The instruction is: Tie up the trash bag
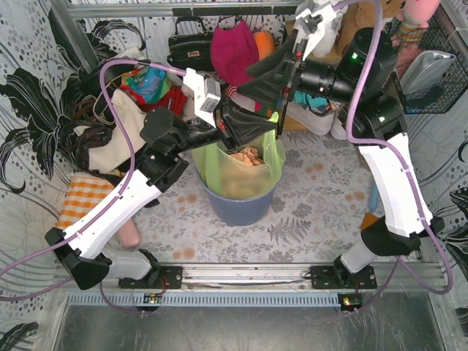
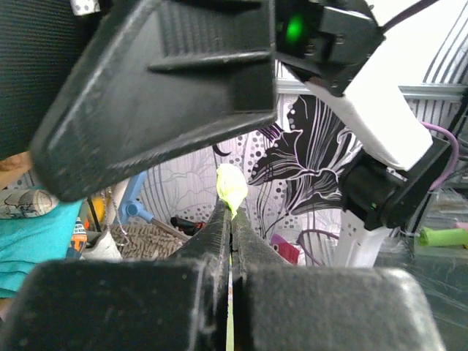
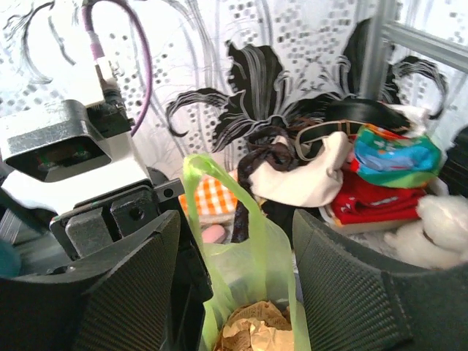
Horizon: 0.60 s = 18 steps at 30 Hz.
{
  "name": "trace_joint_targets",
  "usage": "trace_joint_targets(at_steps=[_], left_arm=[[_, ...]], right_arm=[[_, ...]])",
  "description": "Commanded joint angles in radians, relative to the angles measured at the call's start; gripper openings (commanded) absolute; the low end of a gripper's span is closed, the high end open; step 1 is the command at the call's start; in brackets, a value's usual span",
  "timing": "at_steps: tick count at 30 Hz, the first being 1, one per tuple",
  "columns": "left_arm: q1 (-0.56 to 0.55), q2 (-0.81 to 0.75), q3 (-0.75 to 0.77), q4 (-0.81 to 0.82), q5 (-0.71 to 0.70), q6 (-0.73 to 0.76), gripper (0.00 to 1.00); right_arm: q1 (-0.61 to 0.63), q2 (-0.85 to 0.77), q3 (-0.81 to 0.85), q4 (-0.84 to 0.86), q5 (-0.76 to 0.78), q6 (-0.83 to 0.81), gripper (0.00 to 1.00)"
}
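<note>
Between the pressed-together fingers of my left pincer (image 2: pixel 231 212), only a small green tip of the trash bag (image 2: pixel 232 186) pokes out; the rest is hidden behind them. From above, both my arms cover the bag's far rim, and the bin (image 1: pixel 241 208) hides its lower part. Between the spread fingers of my right pincer (image 3: pixel 234 227), the bottom edge cuts the bag off.

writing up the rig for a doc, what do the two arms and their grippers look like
The left arm and right arm match: glossy white shell links, black rounded joints, black bases. A purple cable runs along each. Small green lights glow on the right arm's joints. The left gripper and right gripper have broad wedge-shaped matte black fingers with textured inner faces.
</note>
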Motion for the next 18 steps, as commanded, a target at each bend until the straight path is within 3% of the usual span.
trace_joint_targets(at_steps=[1,11,18], left_arm=[[0.004,-0.03,-0.018,0.041,0.068,-0.014,0.0],[0.005,-0.074,-0.054,0.011,0.141,-0.012,0.0],[0.004,-0.068,-0.05,0.003,0.156,-0.015,0.0]], right_arm=[[0.001,0.042,0.046,0.167,-0.23,-0.035,0.63],[0.007,0.153,0.061,0.328,-0.405,0.058,0.63],[0.026,0.162,0.04,0.34,-0.393,0.009,0.63]])
